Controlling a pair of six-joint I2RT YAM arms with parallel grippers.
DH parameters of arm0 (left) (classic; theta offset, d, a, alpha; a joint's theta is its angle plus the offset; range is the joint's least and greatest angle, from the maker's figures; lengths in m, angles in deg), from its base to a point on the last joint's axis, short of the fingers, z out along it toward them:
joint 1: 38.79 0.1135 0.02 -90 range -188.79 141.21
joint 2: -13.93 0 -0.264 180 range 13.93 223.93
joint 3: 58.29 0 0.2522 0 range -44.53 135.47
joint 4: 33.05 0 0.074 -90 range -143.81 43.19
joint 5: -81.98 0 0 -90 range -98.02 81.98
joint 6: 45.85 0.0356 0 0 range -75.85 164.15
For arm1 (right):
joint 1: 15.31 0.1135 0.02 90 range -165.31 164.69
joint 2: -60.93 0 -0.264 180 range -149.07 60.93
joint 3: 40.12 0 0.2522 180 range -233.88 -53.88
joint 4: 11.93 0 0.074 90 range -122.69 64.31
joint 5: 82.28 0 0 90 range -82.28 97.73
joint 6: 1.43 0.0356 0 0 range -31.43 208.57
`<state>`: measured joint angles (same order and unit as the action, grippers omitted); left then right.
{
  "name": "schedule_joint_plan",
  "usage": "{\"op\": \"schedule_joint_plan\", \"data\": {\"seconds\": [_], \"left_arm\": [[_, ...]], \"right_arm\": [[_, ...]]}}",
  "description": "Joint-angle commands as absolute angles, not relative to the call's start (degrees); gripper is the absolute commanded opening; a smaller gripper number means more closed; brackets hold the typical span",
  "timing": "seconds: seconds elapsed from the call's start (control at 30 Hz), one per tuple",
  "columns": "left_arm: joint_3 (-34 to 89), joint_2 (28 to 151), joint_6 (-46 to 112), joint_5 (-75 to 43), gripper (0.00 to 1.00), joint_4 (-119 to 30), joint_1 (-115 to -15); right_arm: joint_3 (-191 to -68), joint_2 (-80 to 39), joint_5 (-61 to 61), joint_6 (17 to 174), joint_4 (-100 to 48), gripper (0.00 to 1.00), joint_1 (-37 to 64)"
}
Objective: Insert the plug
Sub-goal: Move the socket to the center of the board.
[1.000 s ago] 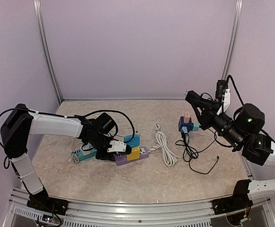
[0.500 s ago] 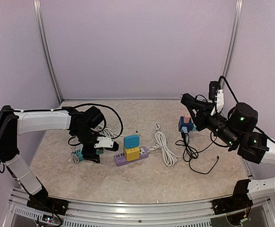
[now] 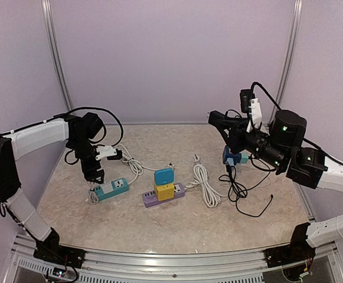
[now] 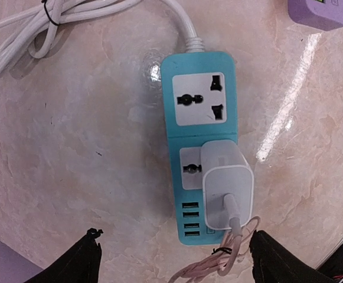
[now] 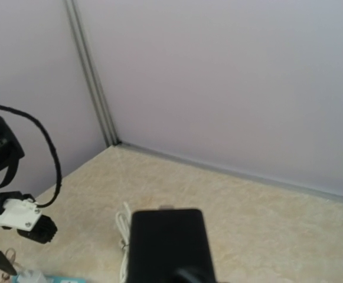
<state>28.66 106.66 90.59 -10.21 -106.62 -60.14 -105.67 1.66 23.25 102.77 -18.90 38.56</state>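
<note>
Left gripper (image 4: 174,259) hangs wide open over the white plug (image 4: 227,186), which sits in the teal strip (image 4: 198,65).
I would go down and close on the plug, keeping clear of the pinkish cable (image 4: 235,227) looped at the strip's USB end, since a snag could tip the plug. From above I cannot tell if it is fully home. Its pins point down into the socket, and its long axis runs along the strip. Farther off, my right gripper (image 3: 217,121) is raised, closed on what looks like a black plug (image 5: 168,244).
</note>
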Motion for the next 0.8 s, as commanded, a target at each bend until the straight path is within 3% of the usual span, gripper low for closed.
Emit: {"op": "schedule_joint_plan", "data": {"seconds": [0.0,0.27,0.47,0.63,0.77], "left_arm": [[25.13,104.40,89.87,-12.03,0.85,-105.23,-59.56],[21.47,105.52,86.33,-14.62,0.74,-100.11,-59.36],[21.69,108.14,85.66,-15.61,0.51,-98.96,-60.59],[19.35,108.39,87.10,-16.44,0.47,-99.65,-62.12],[18.15,107.61,87.26,-16.52,0.31,-99.68,-63.08]], "right_arm": [[-109.09,-0.97,19.92,103.80,-21.42,0.00,38.15],[-109.58,-3.71,20.02,103.93,-20.07,0.00,38.18],[-110.34,-4.81,19.93,103.61,-20.63,0.00,38.19],[-110.15,-4.20,20.05,103.70,-21.07,0.00,38.19],[-109.74,-3.56,20.03,104.03,-20.90,0.00,38.18]]}}
